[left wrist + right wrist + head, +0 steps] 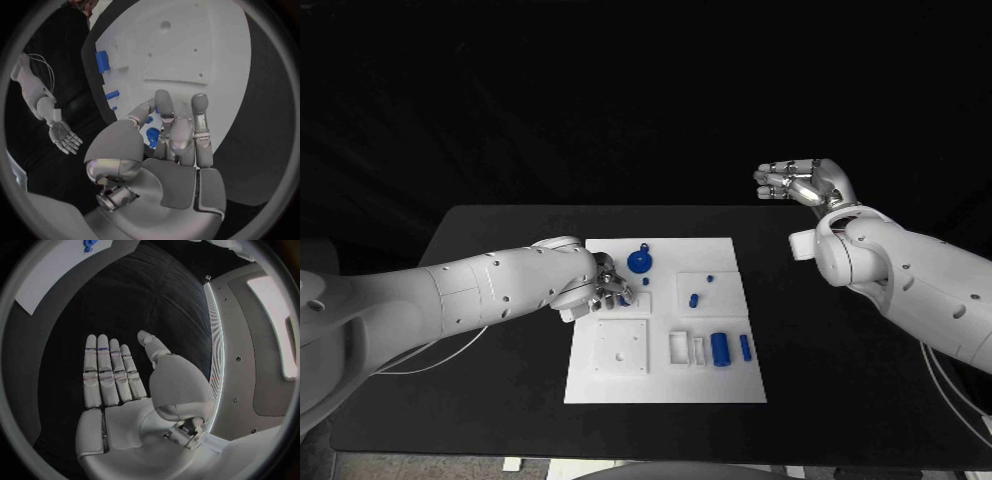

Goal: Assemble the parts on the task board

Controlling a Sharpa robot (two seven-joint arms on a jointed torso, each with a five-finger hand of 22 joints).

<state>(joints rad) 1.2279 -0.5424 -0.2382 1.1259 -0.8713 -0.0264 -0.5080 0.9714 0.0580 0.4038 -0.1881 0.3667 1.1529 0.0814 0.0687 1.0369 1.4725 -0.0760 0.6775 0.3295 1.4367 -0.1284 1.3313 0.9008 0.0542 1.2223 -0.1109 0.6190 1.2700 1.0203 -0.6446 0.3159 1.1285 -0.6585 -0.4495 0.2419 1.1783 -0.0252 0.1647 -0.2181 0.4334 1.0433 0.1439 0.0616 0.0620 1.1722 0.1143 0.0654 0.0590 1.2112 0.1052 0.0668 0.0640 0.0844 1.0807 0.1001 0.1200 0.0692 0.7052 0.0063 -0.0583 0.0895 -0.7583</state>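
Observation:
The white task board lies mid-table. My left hand rests on its left side, thumb and fingers closed round a small blue part just above the board. On the board lie a round blue knob, a short blue piece, a blue cylinder and a thin blue bar. My right hand hangs raised beyond the table's far right corner. Its palm is flat, fingers straight, holding nothing.
A raised white square plate with holes sits on the board's near left, with a white bracket beside it. The black table extends bare on both sides of the board. A cable trails under my left arm.

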